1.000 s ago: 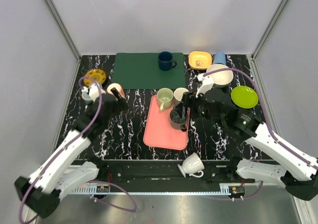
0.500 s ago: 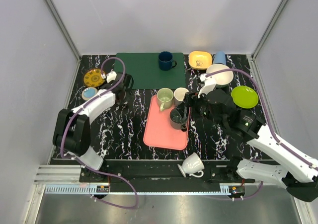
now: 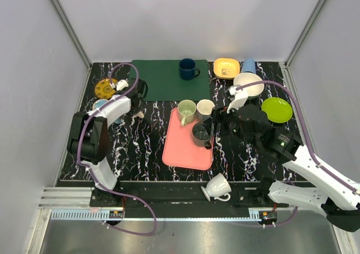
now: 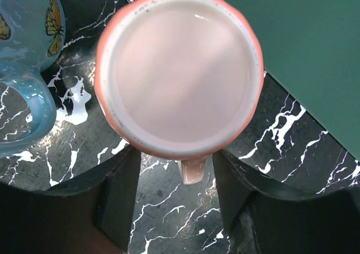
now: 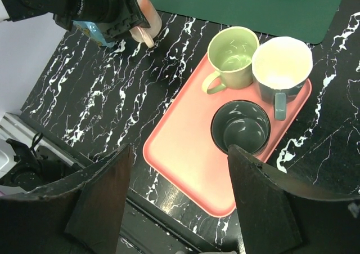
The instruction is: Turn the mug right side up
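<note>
A salmon-pink mug (image 4: 179, 74) stands on the black marble table beside the green mat, flat pale base up and handle toward the camera. My left gripper (image 4: 175, 195) is open just above it, one finger on each side of the handle, touching nothing. In the top view the left gripper (image 3: 137, 104) covers most of the mug. In the right wrist view the mug (image 5: 148, 17) peeks out under it. My right gripper (image 5: 180, 152) is open and empty, hovering over the pink tray (image 5: 180, 147).
On the tray stand a green mug (image 5: 233, 51), a white mug (image 5: 281, 62) and a dark grey mug (image 5: 241, 127). A blue butterfly mug (image 4: 22, 68) sits just left of the pink mug. A navy mug (image 3: 187, 68), bowls, plates and a tipped white mug (image 3: 216, 186) lie around.
My left arm has come down toward the rear, and its gripper has settled over the pink mug. The right arm has barely moved.
</note>
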